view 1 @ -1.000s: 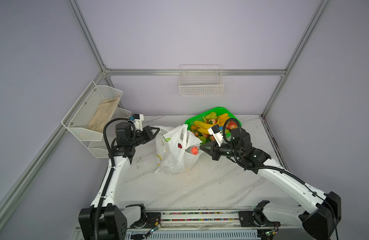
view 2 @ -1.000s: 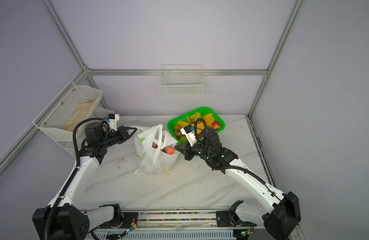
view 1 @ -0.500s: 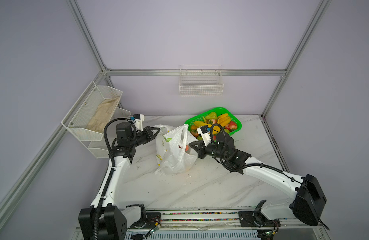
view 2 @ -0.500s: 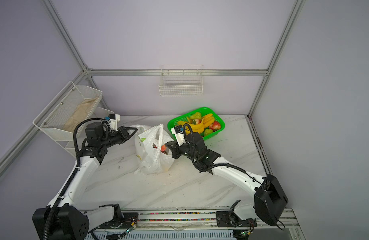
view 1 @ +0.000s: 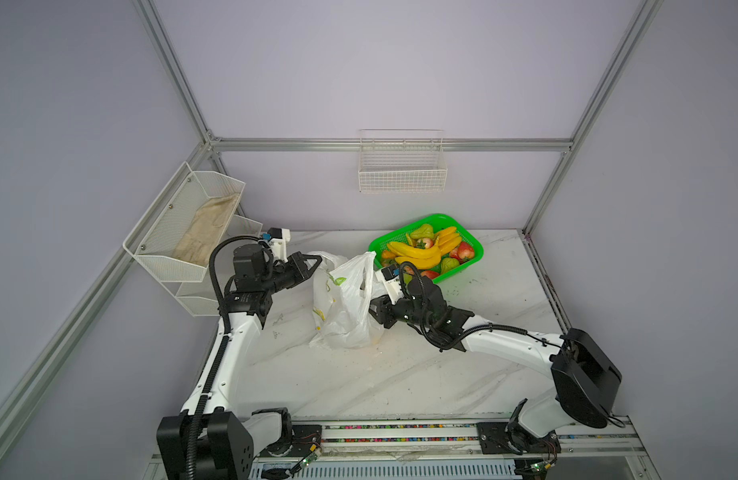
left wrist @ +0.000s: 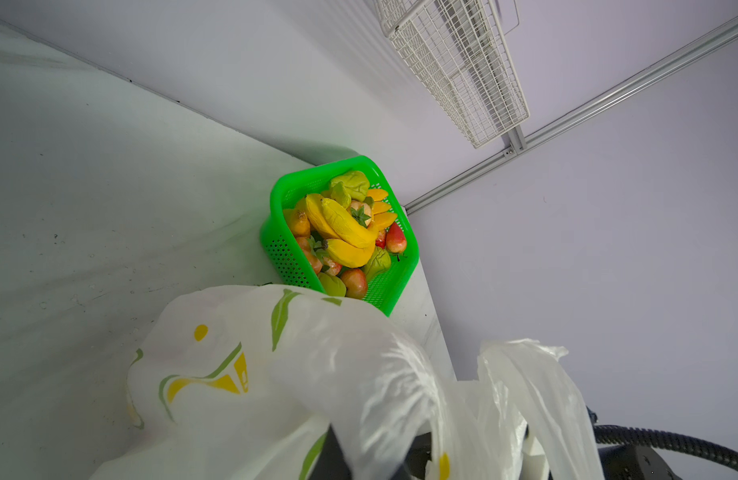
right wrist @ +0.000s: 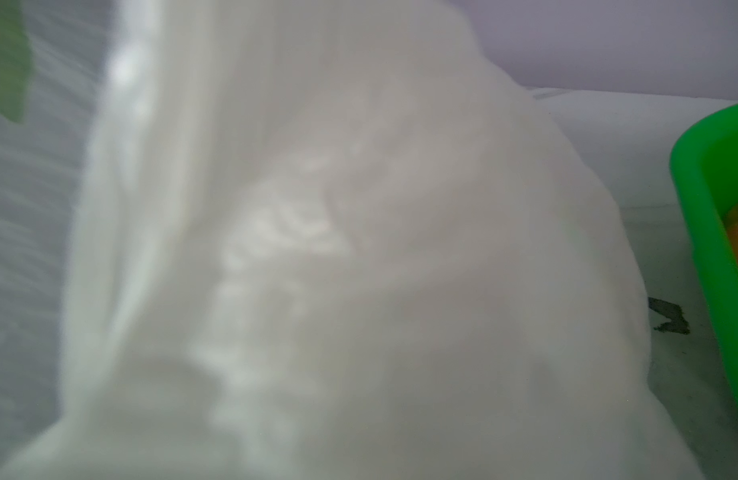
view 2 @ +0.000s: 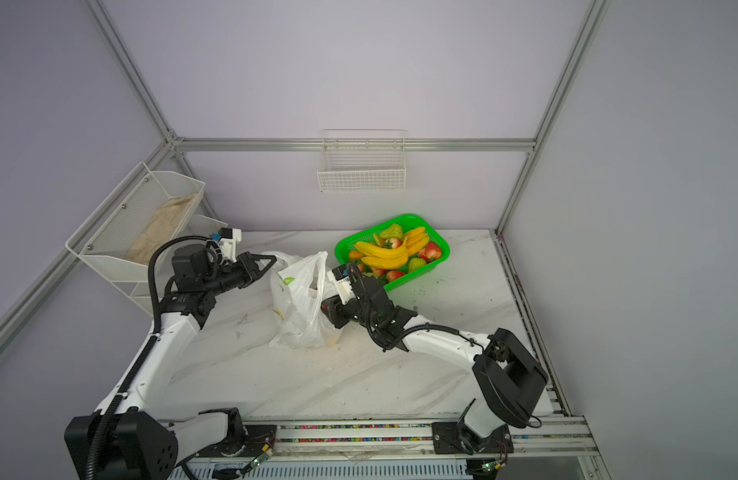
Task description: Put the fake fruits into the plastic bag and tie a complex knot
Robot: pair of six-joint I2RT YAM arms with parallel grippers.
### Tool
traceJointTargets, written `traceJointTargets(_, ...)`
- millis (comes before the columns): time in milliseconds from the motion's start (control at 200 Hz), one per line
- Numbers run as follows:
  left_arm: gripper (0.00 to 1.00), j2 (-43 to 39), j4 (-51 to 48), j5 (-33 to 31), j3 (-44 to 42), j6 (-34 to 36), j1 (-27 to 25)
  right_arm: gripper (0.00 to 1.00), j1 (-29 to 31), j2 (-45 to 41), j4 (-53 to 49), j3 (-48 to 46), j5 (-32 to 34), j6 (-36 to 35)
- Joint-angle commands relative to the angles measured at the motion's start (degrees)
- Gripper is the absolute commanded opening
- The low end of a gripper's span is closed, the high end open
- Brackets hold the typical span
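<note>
- In both top views the plastic bag (view 1: 342,307) stands on the worktop (view 1: 400,374) between the arms, just beside the green basket (view 1: 477,249). Most of the fake fruits (view 1: 417,251) lie heaped in that basket.
- My left claw (view 1: 313,264) is clamped shut on the bag's rim on its own side, holding the mouth up. I'd hold that pull steady so the opening faces the right arm.
- My right claw (view 1: 373,311) sits at the bag's mouth with its tips lost behind film. Its jaws stand partly open, but I cannot tell whether a fruit is between them.
- As I judge it, any release should wait until the tips are low inside. Then I'd back straight out so the film isn't dragged.
- In the left wrist view, bag film (left wrist: 317,374) drapes over the claw and hides its fingers. The basket shows clearly beyond.
- The right wrist view is nearly all blurred white film (right wrist: 359,249), with a sliver of basket rim (right wrist: 700,208). A bit of orange fruit shows in the basket, but no fingers.
- The bag's contents are hard to make out. A faint orange tint low in the film in a top view (view 2: 334,340) may be a fruit.
</note>
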Motion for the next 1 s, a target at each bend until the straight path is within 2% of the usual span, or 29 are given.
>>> traceJointTargets(0,0.00,-1.1,2.8,1.2,-2.3,-0.6,-0.2,0.41,0.0,-5.8,-1.7,0.0,-0.4,-2.2)
traceJointTargets(315,0.00,-0.9,2.8,1.3,-2.2,-0.4,-0.2,0.42,-0.1,-22.2,-17.2,-2.6,3.5,-15.1)
traceJointTargets(395,0.00,-0.9,2.8,1.2,-2.2,-0.4,-0.2,0.45,-0.1,-25.7,-19.3,-2.6,7.0,-18.1)
traceJointTargets(445,0.00,-0.9,2.8,1.2,-2.2,-0.4,-0.2,0.50,-0.2,-26.7,-20.5,-2.2,12.2,-21.0)
traceJointTargets(480,0.00,-0.9,2.8,1.2,-2.3,-0.4,-0.2,0.54,-0.2,-26.8,-20.8,-1.9,14.3,-22.9)
traceJointTargets(515,0.00,-0.9,2.8,1.2,-2.3,-0.4,-0.2,0.67,-0.1,-26.3,-21.0,-1.4,15.0,-24.9)
traceJointTargets(540,0.00,-0.9,2.8,1.2,-2.3,-0.4,-0.2,0.72,-0.1,-25.8,-20.8,-1.2,15.2,-26.4)
traceJointTargets(645,0.00,-1.1,2.8,1.2,-2.3,-0.4,-0.2,0.84,-0.1,-23.4,-20.2,-0.5,16.1,-31.1)
traceJointTargets(800,0.00,-0.9,2.8,1.2,-2.3,-0.4,-0.2,0.88,-0.1,-20.3,-17.4,-0.9,18.5,-37.0)
traceJointTargets(995,0.00,-1.0,2.8,1.3,-2.3,-0.4,-0.2,0.88,-0.1,-13.8,-14.5,2.0,19.9,-42.4)
